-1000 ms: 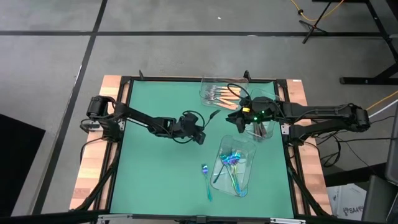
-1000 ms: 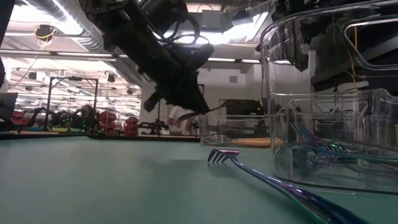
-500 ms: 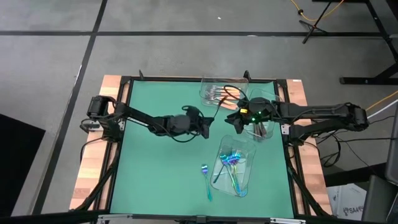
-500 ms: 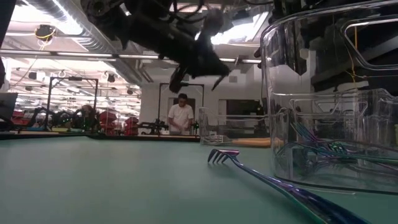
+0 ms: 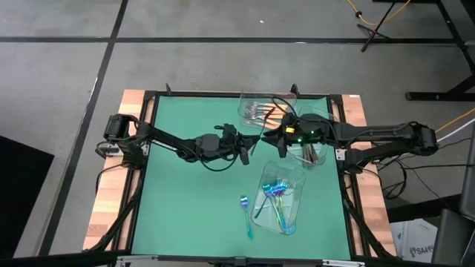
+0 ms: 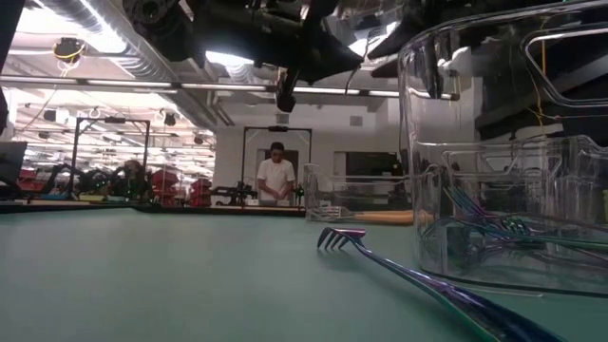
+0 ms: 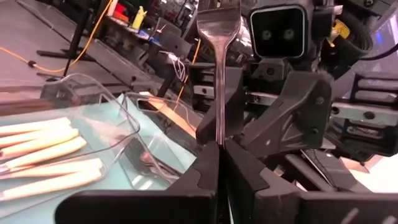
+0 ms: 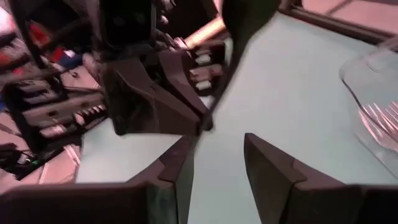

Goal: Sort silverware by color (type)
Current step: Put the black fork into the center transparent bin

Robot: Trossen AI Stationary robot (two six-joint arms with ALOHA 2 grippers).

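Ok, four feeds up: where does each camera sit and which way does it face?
High: overhead, straight down on the green table, both arms.
Low: table height, looking level past a blue-teal fork into the room; arms overhead.
Left wrist: behind the left gripper, shut on a silver fork, facing the right arm.
Right wrist: behind the open right gripper, facing the left arm.
Shared: both wrist views show the opposite arm.
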